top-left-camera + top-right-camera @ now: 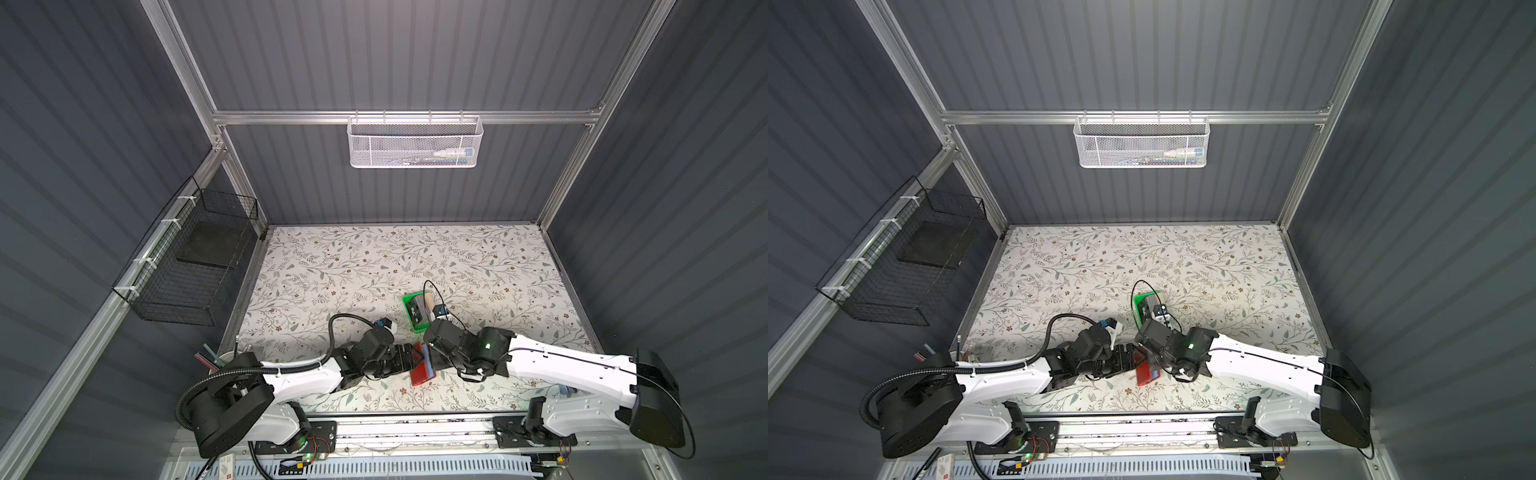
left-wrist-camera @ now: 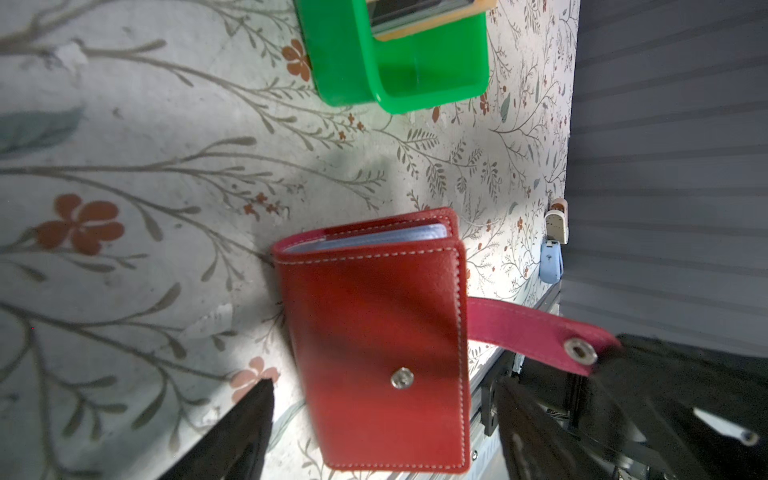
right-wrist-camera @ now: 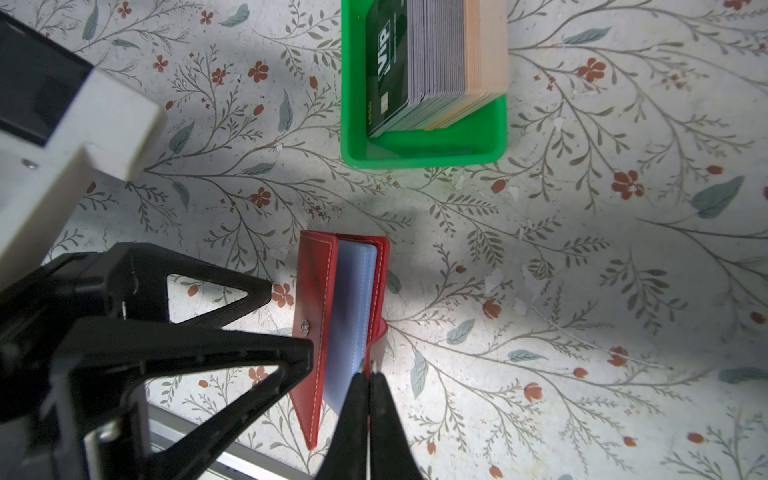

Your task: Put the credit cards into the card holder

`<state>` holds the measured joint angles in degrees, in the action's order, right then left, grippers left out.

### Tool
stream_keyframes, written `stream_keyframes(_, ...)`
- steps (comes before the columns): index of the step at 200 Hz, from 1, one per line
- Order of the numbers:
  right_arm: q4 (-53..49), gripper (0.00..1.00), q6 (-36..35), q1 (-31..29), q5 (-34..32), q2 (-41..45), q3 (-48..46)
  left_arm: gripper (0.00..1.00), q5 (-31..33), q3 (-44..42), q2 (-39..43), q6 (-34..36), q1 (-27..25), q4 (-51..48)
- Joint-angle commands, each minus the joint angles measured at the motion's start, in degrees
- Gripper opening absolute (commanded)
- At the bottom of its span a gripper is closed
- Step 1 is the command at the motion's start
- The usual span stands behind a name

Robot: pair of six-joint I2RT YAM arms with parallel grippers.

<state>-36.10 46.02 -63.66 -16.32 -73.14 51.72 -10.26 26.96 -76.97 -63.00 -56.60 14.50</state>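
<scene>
The red card holder (image 3: 316,311) (image 2: 374,332) stands on edge on the floral table, slightly ajar, with clear sleeves showing; both top views show it between the arms (image 1: 422,368) (image 1: 1146,374). My right gripper (image 3: 369,368) (image 1: 432,361) is shut on its snap tab (image 2: 536,328). My left gripper (image 2: 386,384) (image 3: 291,320) is open; its fingers straddle the front cover without touching it. The credit cards (image 3: 436,62) (image 1: 417,309) stand stacked in a green tray, a dark "Vip" card in front.
The green tray (image 3: 424,158) (image 1: 409,299) sits just behind the holder. A white mesh basket (image 1: 415,145) hangs on the back rail and a black wire basket (image 1: 187,266) on the left wall. A cup of pens (image 1: 216,357) stands front left.
</scene>
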Motion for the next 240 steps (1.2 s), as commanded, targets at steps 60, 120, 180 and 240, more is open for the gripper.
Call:
stream_keyframes(60,-2.53,0.06,-0.67,-1.11,-2.6,1.71,2.24,0.81,0.61,1.3,0.5,1.08,-0.18,-1.93)
stream_keyframes(120,-3.58,0.07,0.56,-1.28,-3.7,1.26,1.28,0.68,3.13,0.83,3.65,2.25,-0.18,-7.76)
stream_keyframes(180,-6.01,0.08,2.69,-1.38,-5.81,0.55,-0.07,0.61,5.24,-1.03,6.23,2.03,-0.11,-12.07)
stream_keyframes(240,-4.98,0.15,4.8,-1.45,-5.57,2.37,-4.74,0.55,5.99,-0.77,6.83,4.39,0.53,-15.86)
